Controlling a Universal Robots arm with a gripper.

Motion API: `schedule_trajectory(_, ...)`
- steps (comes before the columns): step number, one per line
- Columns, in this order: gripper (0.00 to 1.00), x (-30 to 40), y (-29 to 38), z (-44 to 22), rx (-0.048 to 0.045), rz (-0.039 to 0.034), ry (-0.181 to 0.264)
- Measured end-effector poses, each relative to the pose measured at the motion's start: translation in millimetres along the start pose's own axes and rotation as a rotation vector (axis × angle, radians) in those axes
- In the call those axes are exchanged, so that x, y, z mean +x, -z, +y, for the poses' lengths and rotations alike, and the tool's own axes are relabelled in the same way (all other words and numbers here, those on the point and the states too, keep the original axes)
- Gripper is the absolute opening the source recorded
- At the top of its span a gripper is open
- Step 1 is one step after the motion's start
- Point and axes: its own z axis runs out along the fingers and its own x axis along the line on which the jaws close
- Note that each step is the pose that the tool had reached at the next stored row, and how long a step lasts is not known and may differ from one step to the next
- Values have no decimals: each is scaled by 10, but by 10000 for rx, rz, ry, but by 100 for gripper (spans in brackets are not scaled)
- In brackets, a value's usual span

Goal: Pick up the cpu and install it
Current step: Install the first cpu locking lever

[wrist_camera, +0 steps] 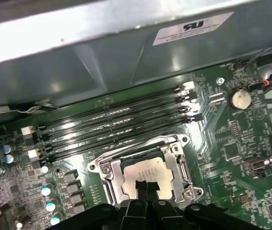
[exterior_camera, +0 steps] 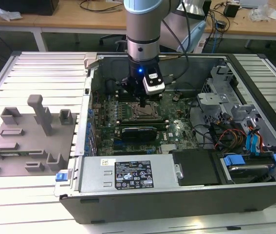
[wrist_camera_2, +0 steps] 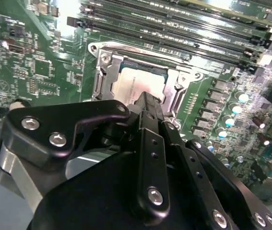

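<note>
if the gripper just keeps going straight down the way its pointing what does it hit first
Most likely the cpu lying in the motherboard socket: the gripper points down right over its silvery top. Whether it is already touching is hard to judge; depth is unclear.

Silver-grey robot arm with a black gripper

In the exterior view the arm (exterior_camera: 145,24) was a silvery cylinder with a pale blue cap, a chrome band, a blue light and a white block at its wrist. In the second wrist view the gripper (wrist_camera_2: 147,103) showed matte black linkages studded with silver screws.
</note>
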Motion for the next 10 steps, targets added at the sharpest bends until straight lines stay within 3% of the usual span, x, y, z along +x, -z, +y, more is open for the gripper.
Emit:
schedule_trajectory(3,11,-42,-3,12,103,330,8)
schedule_trajectory(6,11,-110,-9,25,224,753,18)
schedule_trajectory(9,11,-185,-15,40,287,966,31)
schedule_trajectory(10,11,-199,-17,44,294,994,61)
